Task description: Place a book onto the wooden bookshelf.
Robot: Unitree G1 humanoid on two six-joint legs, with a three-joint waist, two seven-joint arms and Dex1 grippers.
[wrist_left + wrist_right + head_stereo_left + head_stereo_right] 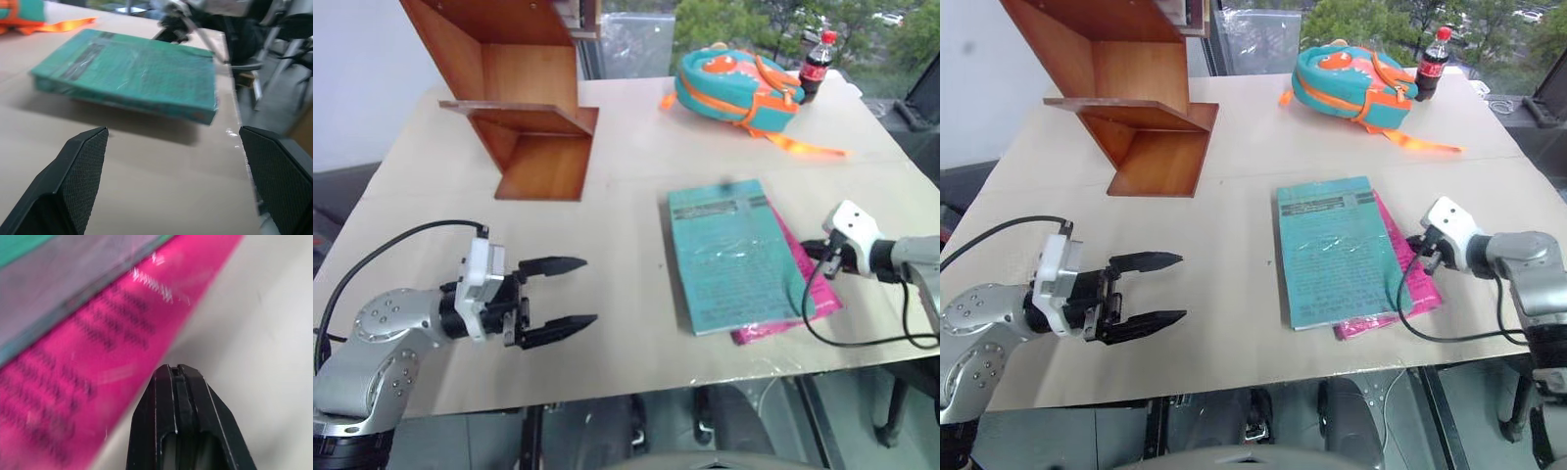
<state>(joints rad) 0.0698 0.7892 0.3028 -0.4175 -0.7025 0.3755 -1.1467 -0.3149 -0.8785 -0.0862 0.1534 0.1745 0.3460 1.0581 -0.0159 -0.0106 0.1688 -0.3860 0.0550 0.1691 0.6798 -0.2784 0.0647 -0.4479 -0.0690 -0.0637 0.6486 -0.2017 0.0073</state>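
The teal book [734, 255] lies flat on the table, right of centre, on top of a magenta-pink book [815, 294] whose right edge sticks out. My right gripper [176, 374] is shut with nothing between its fingers, its tip low at the pink book's right edge [73, 362]. My left gripper [590, 291] hangs open and empty over the table's front left, pointing toward the teal book [132, 73] and well short of it. The wooden bookshelf [533, 108] stands at the far left of the table.
A teal and orange bag [734, 88] with a loose orange strap lies at the far right, a cola bottle [817, 64] beside it. The table's front edge [607, 392] runs on the near side of my left gripper. Bare tabletop lies between the bookshelf and the books.
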